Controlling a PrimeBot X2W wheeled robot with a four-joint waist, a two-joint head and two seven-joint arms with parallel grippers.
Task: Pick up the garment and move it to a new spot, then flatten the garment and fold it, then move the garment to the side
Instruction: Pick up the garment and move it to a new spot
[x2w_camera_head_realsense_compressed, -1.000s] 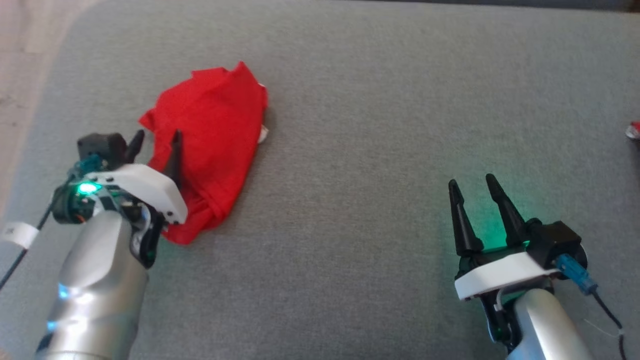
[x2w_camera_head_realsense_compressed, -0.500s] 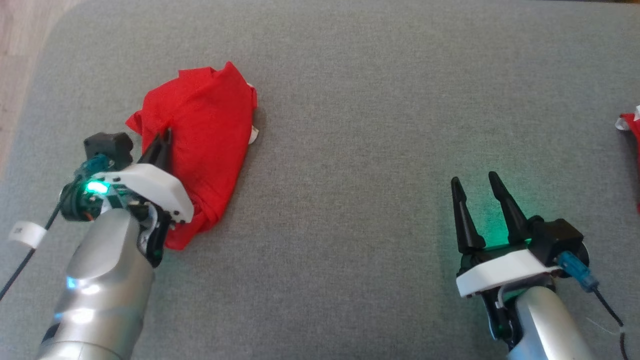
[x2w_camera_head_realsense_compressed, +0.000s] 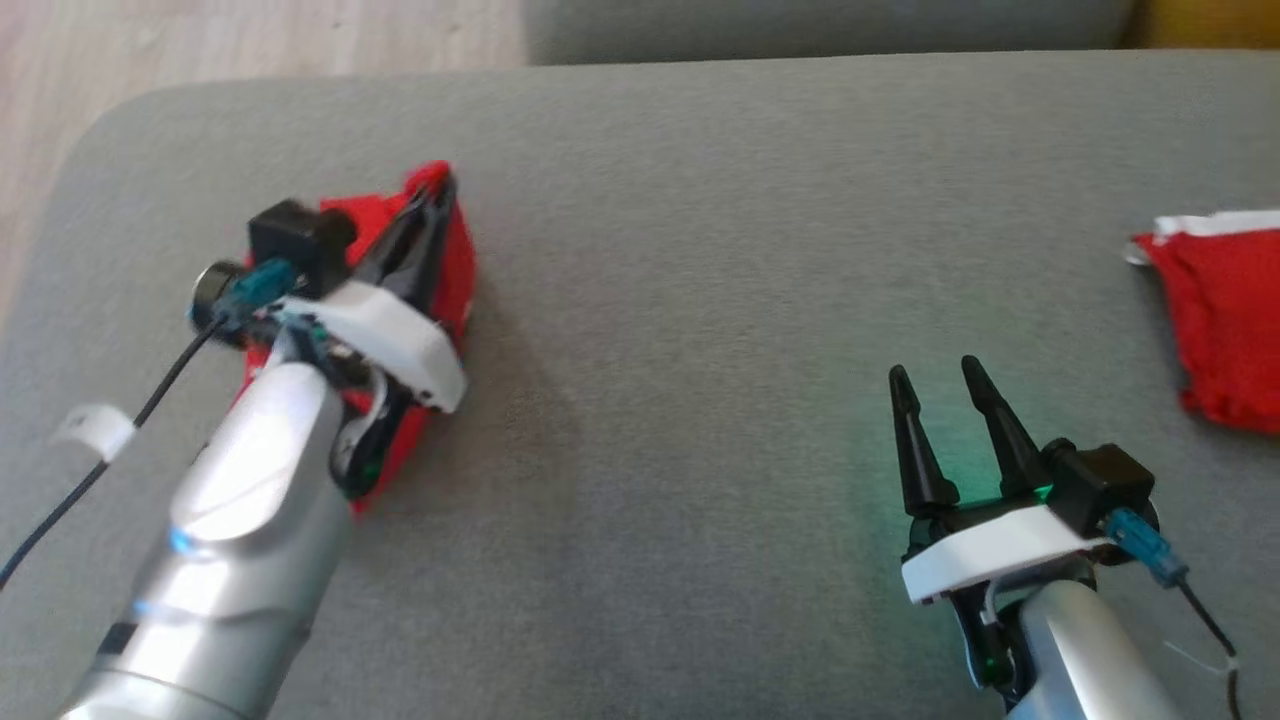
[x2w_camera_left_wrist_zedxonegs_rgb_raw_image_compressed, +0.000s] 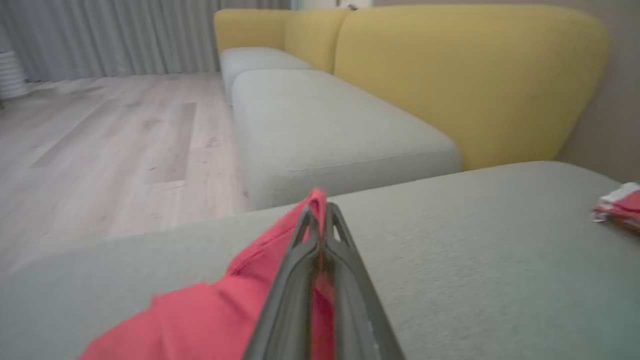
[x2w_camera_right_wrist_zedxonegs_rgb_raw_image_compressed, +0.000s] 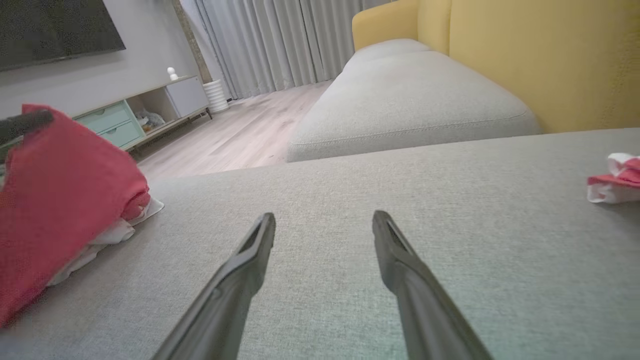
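A wide grey seat (x2w_camera_head_realsense_compressed: 700, 250) spreads out in front. A second grey seat (x2w_camera_left_wrist_zedxonegs_rgb_raw_image_compressed: 320, 115) sits just beyond it, with yellow backrests (x2w_camera_left_wrist_zedxonegs_rgb_raw_image_compressed: 470, 75) rising behind. Pale wood floor (x2w_camera_left_wrist_zedxonegs_rgb_raw_image_compressed: 100, 135) runs off to grey curtains (x2w_camera_right_wrist_zedxonegs_rgb_raw_image_compressed: 280, 40), drawn shut. Over by the pale wall (x2w_camera_right_wrist_zedxonegs_rgb_raw_image_compressed: 75, 75), a dark screen (x2w_camera_right_wrist_zedxonegs_rgb_raw_image_compressed: 50, 25) hangs above a low cabinet (x2w_camera_right_wrist_zedxonegs_rgb_raw_image_compressed: 150, 110) with mint drawers (x2w_camera_right_wrist_zedxonegs_rgb_raw_image_compressed: 107, 125). The light is soft and even.

bare grey cushion (x2w_camera_head_realsense_compressed: 700, 300) centre, garment (x2w_camera_head_realsense_compressed: 462, 262) left, cloth (x2w_camera_head_realsense_compressed: 1225, 310) right
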